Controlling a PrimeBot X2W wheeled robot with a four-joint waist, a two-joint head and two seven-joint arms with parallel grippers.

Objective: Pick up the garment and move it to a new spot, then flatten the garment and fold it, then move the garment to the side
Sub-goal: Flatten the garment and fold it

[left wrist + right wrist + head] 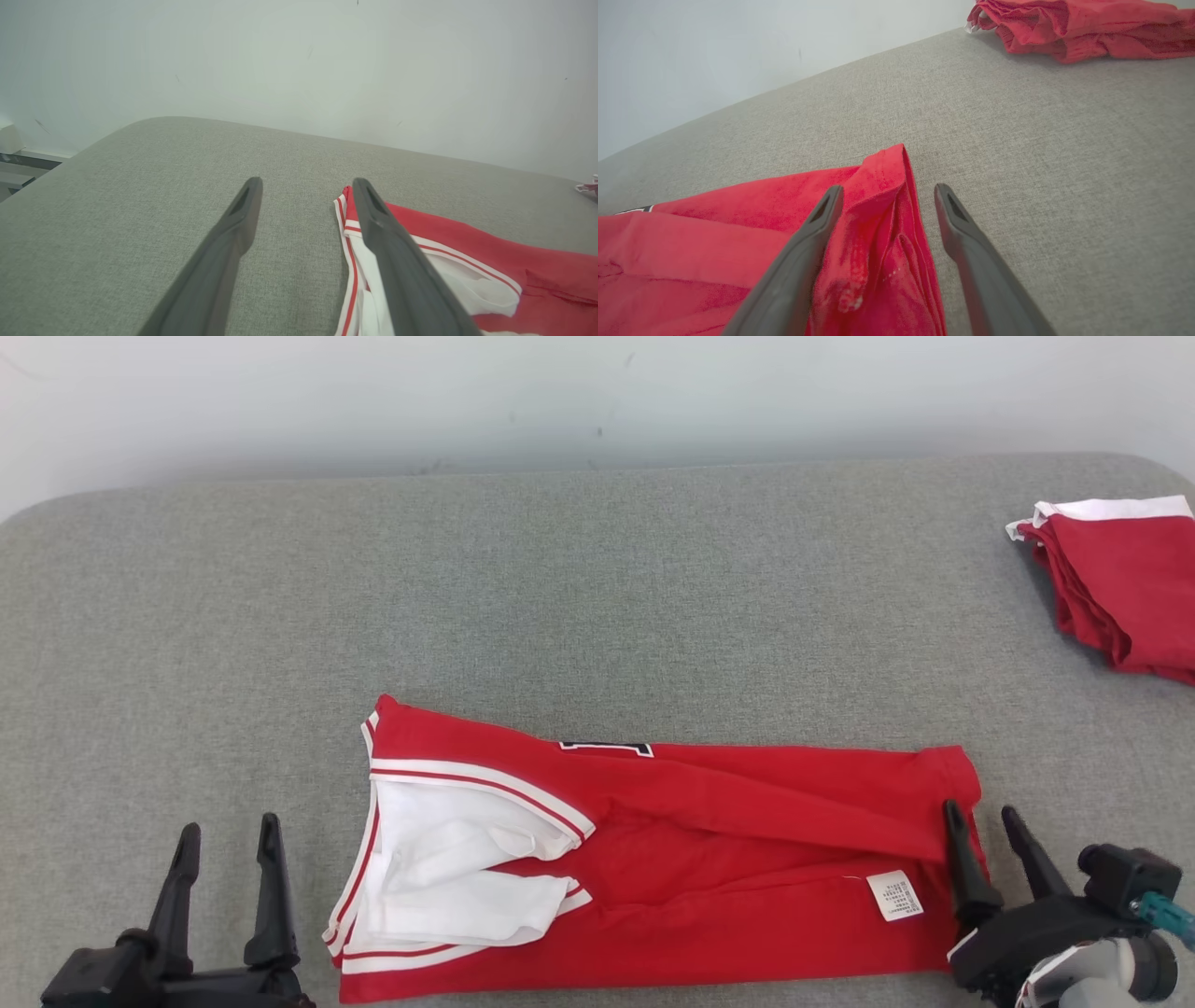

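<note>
Premises: a bare indoor test station, more lab than home. Evidence: a wide surface (597, 597) padded in grey woven fabric with rounded corners, standing before a plain pale wall (280, 401) that carries a few dark scuff marks (600, 429). On it lie a folded red-and-white jersey (747, 859) and, at the far right, a stack of red garments (1120, 588). The robot's left hand (231, 826) and right hand (979, 809) stand at the near edge.

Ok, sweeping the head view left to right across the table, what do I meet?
The left claw, open → red jersey, lying partly folded → right claw, open, at the jersey's right end → second red garment, folded, farther back at the right edge.
</note>
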